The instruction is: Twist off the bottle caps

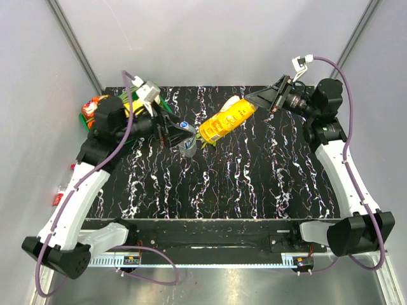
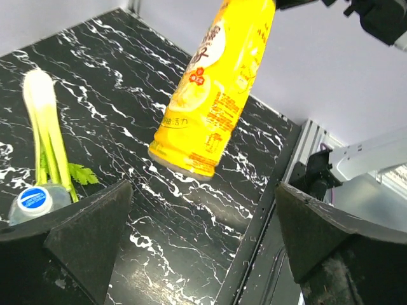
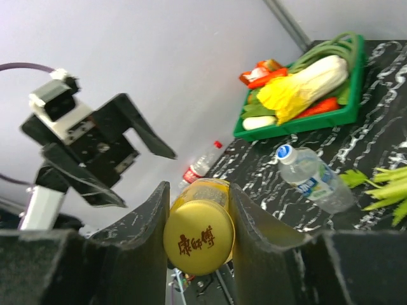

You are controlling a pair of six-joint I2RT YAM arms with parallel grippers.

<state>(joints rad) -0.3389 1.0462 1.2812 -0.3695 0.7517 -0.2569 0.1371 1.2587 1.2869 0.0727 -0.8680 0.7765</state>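
I see a black, white-veined marble worktop (image 1: pixel 254 184). My right jaws are clamped on the cap of the tilted orange-yellow plastic juice bottle (image 1: pixel 226 121). The left jaws gape wide and empty, with the clear blue-labelled plastic bottle (image 3: pixel 315 184) just beside them.

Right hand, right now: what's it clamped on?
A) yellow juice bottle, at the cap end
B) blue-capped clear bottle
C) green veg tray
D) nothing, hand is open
A: in the right wrist view the right hand has a finger pressed against each side of the yellow cap, and the overhead view shows the yellow juice bottle hanging tilted from that hand.
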